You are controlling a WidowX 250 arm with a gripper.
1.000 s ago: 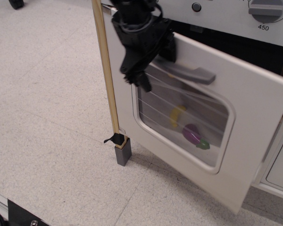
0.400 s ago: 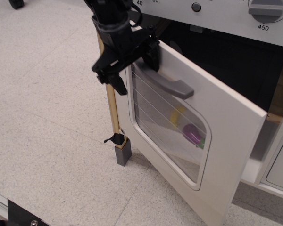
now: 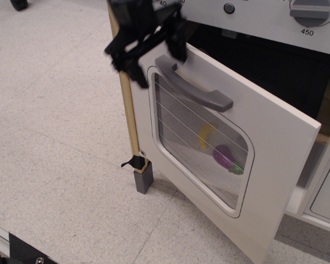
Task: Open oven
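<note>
The gripper (image 3: 154, 52) is showing motion blur, so how its jaws are standing cannot be told, and the arm above is running off the top edge. The oven (image 3: 247, 137) is being cut off at the top and right (only part of its grey dial (image 3: 309, 11) is showing). Two small items behind the window (image 3: 201, 146), one yellow and one purple, are staying too indistinct to name.

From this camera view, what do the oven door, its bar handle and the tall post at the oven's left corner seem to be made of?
The white oven door looks like painted board: flat, matte, with a thick plain edge. Its grey bar handle seems to be moulded plastic, smooth with rounded ends. The tall pale post appears to be bare wood, yellowish and unpainted, on a grey foot, perhaps plastic.
</note>
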